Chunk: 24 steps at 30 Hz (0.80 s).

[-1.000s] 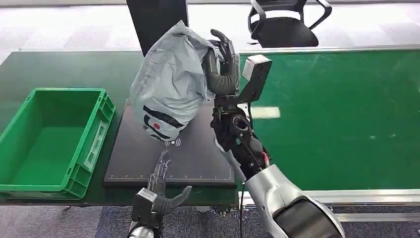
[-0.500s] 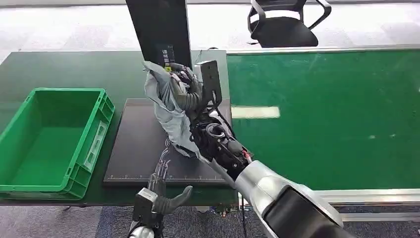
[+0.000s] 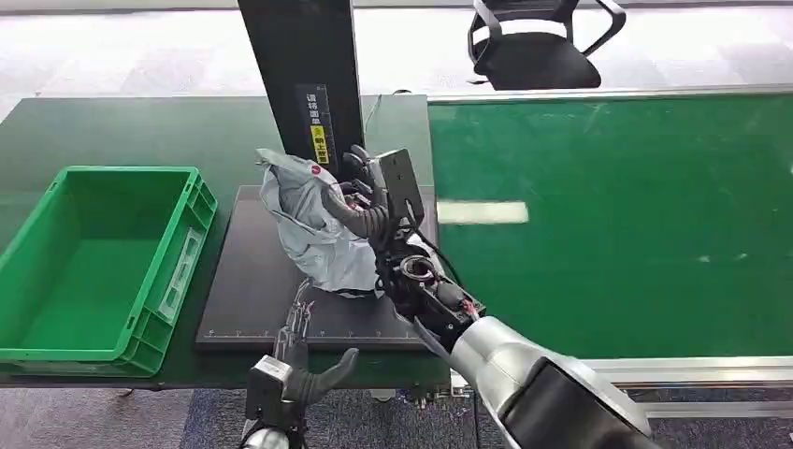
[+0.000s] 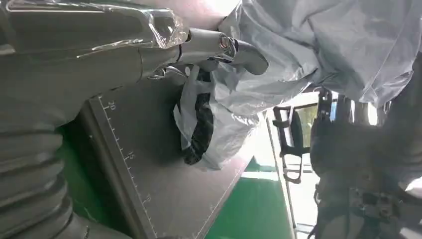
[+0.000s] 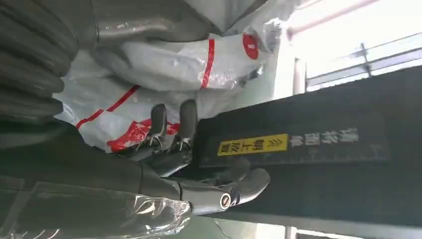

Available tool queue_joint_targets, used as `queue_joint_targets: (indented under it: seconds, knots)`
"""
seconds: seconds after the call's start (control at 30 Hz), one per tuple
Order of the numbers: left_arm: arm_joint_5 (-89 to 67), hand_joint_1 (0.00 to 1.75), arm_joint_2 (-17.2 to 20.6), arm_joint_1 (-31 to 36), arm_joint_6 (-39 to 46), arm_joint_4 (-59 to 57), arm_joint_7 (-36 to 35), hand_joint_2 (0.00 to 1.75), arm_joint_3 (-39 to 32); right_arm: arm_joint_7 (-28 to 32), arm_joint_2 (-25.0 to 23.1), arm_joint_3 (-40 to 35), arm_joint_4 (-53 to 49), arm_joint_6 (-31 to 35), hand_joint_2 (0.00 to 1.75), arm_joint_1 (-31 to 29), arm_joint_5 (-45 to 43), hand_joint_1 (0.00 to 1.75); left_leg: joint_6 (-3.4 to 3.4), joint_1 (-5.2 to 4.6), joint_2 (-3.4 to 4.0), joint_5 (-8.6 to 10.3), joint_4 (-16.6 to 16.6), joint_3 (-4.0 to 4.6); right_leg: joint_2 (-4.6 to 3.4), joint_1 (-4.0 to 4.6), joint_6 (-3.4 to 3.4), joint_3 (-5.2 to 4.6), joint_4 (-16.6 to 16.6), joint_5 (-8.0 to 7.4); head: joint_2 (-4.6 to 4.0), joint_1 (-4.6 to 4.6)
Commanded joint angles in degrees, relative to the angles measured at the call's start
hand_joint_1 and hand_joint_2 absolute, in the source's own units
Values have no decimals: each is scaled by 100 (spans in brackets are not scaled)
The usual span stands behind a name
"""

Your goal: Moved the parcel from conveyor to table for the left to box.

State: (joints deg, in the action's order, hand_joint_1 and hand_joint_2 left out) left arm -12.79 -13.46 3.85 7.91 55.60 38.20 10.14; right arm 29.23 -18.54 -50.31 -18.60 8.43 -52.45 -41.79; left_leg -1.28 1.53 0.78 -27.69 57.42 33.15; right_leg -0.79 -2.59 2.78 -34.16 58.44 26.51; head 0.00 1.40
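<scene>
Parcel [image 3: 313, 224] grasped in right hand [image 3: 360, 201], resting on black mat [image 3: 252, 281] just beyond released left hand [image 3: 304, 369]; conveyor-to-table move nearly done, letting go and boxing into green crate [image 3: 56, 337] left.

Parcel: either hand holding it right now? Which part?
The right hand grips the grey parcel on its upper right side, over the black mat. The left hand holds nothing.

From the head we look forward and down past the right hand [image 3: 360, 201]. Our right wrist camera sits close behind it, facing the black post [image 5: 308, 164]. Left wrist camera looks up along the mat; all share the parcel [image 3: 313, 224].
</scene>
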Motion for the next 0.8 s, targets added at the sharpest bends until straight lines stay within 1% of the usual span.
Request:
queue_joint_targets:
  seconds: [0.03, 0.07, 0.1, 0.13, 0.17, 0.2, 0.23, 0.3, 0.33, 0.37, 0.4, 0.43, 0.47, 0.67, 0.7, 0.73, 0.77, 0.8]
  knots:
    - [-229, 0, -272, -754, 775, 1454, 83, 175, -204, 1071, 410, 1533, -893, -503, 175, 578, 192, 0, 12, 4, -16, -4, -2, -6, 18, 8, -16, 15, -8, 5, 0, 2]
    - [-316, 0, -289, -835, 999, 1638, 144, 175, -247, 1077, 438, 1728, -1236, -552, 175, 754, 368, 0, 16, 5, -16, -6, -4, -11, 18, 11, -23, 21, -12, 5, 0, 2]
    - [-338, 0, -265, -943, 1009, 1871, 85, 175, -235, 1077, 429, 1826, -1411, -523, 175, 906, 490, 0, 12, 4, -8, -7, -3, -10, 11, 9, -19, 16, -10, 5, 0, 0]
    - [-509, 0, -327, -1152, 1934, 2496, 180, 175, -317, 1077, 442, 2289, -2420, -588, 175, 1475, 1066, 0, 17, 6, -13, -6, -7, -15, 17, 12, -26, 23, -14, 5, 0, 4]
    - [-570, 0, -323, -1269, 2337, 2839, 180, 175, -294, 1077, 413, 2443, -2819, -570, 175, 1747, 1293, 0, 13, 7, -13, -6, -4, -9, 16, 12, -22, 19, -12, 5, 0, 2]
    - [-570, 0, -323, -1269, 2337, 2839, 180, 175, -294, 1077, 413, 2443, -2819, -570, 175, 1747, 1293, 0, 8, 10, -3, -9, -2, -5, 6, 14, -19, 10, -10, 4, 0, 2]
    - [-815, 0, -296, -1588, 3209, 3853, 180, 175, -255, 1077, 293, 2811, -4020, -575, 175, 2711, 1903, 0, 12, 10, -10, -10, -5, -10, 13, 16, -26, 18, -13, 7, 0, 2]
    - [-1322, 0, -576, -1827, 3209, 4634, 180, 175, -575, 1077, 230, 2923, -4629, -642, 175, 3384, 2221, 0, 2, 17, -5, -12, 0, 1, 8, 20, -19, 7, -8, 8, 0, 2]
    - [-1497, 0, -654, -1898, 3209, 4937, 180, 175, -678, 1077, 214, 2969, -4837, -650, 175, 3613, 2314, 0, 8, 17, -17, -17, -1, -7, 21, 22, -28, 19, -10, 16, 0, 2]
    - [-1718, 0, -654, -1928, 3209, 5344, 180, 175, -922, 1077, 170, 3080, -5044, -637, 175, 3902, 2393, 0, 4, 22, -21, -18, 4, 1, 23, 25, -28, 14, -7, 21, 0, 4]
    - [-1718, 0, -654, -1928, 3209, 5344, 180, 175, -922, 1077, 170, 3080, -5044, -637, 175, 3902, 2393, 0, 7, 20, -36, -22, 1, -8, 38, 25, -36, 27, -10, 28, 0, 2]
    - [-1988, 0, -654, -1936, 3209, 5440, 180, 175, -960, 1077, 142, 3200, -5094, -748, 175, 4155, 2335, 0, 1, 18, -30, -19, 3, 2, 33, 21, -32, 14, -4, 27, 0, 4]
    - [-2234, 0, -654, -1912, 3209, 5336, 180, 175, -899, 1077, 103, 3319, -5077, -735, 175, 4226, 2328, 0, -1, 18, -24, -18, 1, 3, 27, 21, -32, 12, -5, 26, 0, 4]
    - [-2234, 0, -654, -1912, 3209, 5336, 180, 175, -899, 1077, 103, 3319, -5077, -735, 175, 4226, 2328, 0, 5, 19, -28, -22, -2, -7, 33, 24, -42, 24, -9, 30, 0, 7]
    - [-4308, 0, -436, -459, 3203, 1930, -1067, 175, 328, 1028, 36, 3914, -4987, -954, 175, 4410, 2324, 0, -3, 8, -35, -13, -10, -2, 40, 11, -33, 19, -10, 24, 0, 2]
    - [-4568, 0, -369, -118, 3020, 1402, -1397, 175, 489, 1006, 13, 3961, -4974, -989, 175, 4418, 2381, 0, 5, 4, -98, 12, -33, -16, 103, 9, -39, 55, -35, 20, 0, 2]
    - [-4704, 0, -363, 273, 2858, 871, -1638, 175, 650, 976, -18, 4006, -4951, -1047, 175, 4421, 2443, 0, 4, 0, -99, 11, -30, -26, 106, 5, -38, 48, -34, 23, 0, 0]
    - [-4706, 0, -403, 512, 2960, 528, -1741, 175, 693, 970, -49, 4044, -4931, -1075, 175, 4420, 2482, 0, -2, -3, -85, 4, -17, -24, 89, -1, -30, 36, -19, 26, 0, 4]
